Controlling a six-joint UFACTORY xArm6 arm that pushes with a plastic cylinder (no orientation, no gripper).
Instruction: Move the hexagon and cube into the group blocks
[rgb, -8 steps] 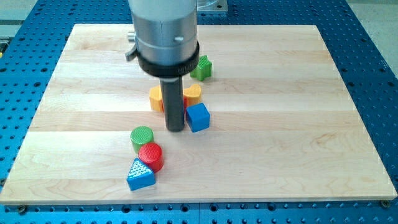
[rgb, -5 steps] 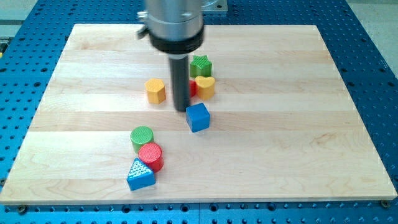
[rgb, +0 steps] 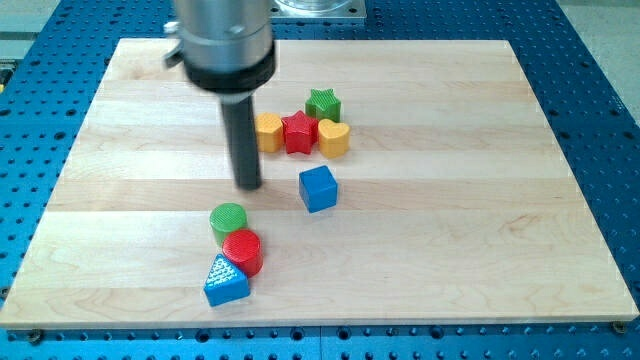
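My tip (rgb: 249, 186) rests on the board, left of the blue cube (rgb: 318, 188) and below-left of the orange hexagon (rgb: 268, 132). The hexagon touches the left side of a red star (rgb: 299, 132). A yellow heart-shaped block (rgb: 333, 137) sits against the star's right side, and a green star (rgb: 323, 104) stands just above them. The blue cube stands apart, below this cluster. A green cylinder (rgb: 228, 220), a red cylinder (rgb: 242, 250) and a blue triangle (rgb: 225, 281) form a second group at the lower left, below my tip.
The wooden board (rgb: 450, 250) lies on a blue perforated table (rgb: 610, 150). The arm's grey housing (rgb: 222, 40) hangs over the board's upper left part.
My tip has moved to the view's left and slightly down. The orange hexagon has moved right and now touches the red star, which is in full view. The blue cube has not moved.
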